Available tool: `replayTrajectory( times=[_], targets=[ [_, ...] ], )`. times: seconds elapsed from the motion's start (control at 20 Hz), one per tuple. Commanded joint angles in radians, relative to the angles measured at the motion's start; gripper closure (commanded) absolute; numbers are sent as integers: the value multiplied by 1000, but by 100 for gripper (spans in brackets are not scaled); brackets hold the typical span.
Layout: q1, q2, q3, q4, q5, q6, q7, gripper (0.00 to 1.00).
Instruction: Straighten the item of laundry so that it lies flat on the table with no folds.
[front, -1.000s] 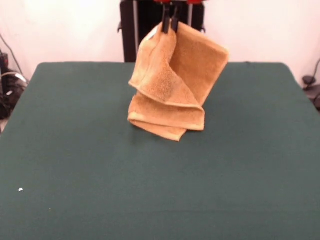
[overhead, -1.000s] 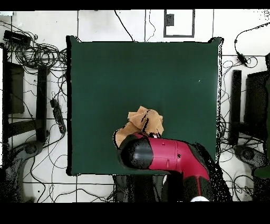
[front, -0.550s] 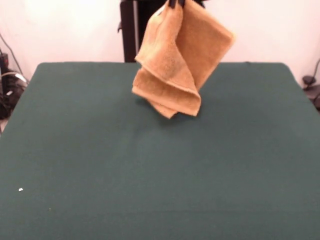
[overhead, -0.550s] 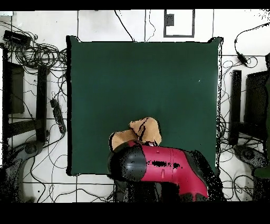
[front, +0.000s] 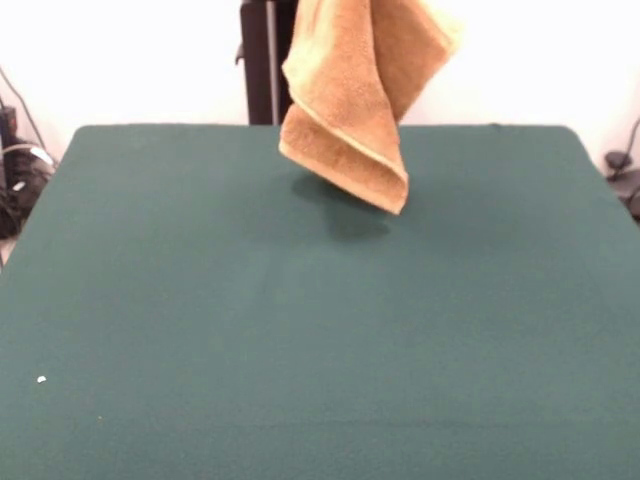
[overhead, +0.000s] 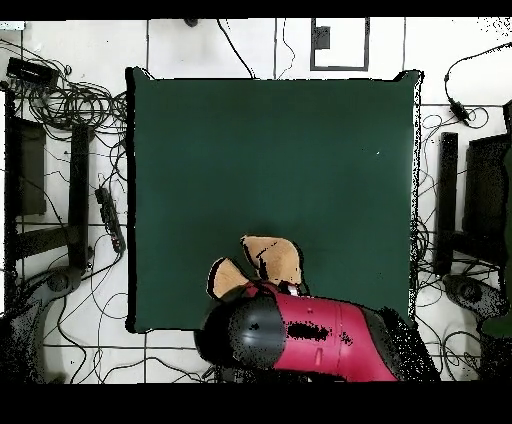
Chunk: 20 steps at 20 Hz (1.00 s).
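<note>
The item of laundry (front: 360, 100), a golden-tan terry towel, hangs folded in the air, and its top runs off the upper edge of the front view. Its lowest corner dangles clear of the dark green table (front: 300, 350) and casts a shadow on the cloth below. From overhead, the item of laundry (overhead: 272, 260) pokes out in two lobes from under the red and black arm (overhead: 300, 335), near the edge of the table (overhead: 270, 150) by the robot's base. The gripper holding it is hidden, above the picture edge in one view and beneath the arm in the other.
A small white speck (front: 41, 379) lies on the cloth at the near left. Tangled cables (overhead: 60, 100) and dark equipment (overhead: 25, 165) line the floor along both sides of the table.
The towel has been lifted higher. Its lower folds, which rested on the table, now hang free. The gripper's tips have risen out of the top of the front view.
</note>
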Motion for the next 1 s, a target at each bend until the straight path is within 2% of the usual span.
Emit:
replayTrajectory(
  times=[0.05,0.25,0.6,0.8,1.0],
  targets=[
    [-75,-1,26,155,8,-32,-74,100],
    [-140,16,46,182,-13,-106,-112,100],
    [-281,135,134,166,-74,-243,-171,100],
    [-334,171,180,119,-124,-251,-194,100],
    [-339,204,213,71,-173,-243,-171,100]
  ],
)
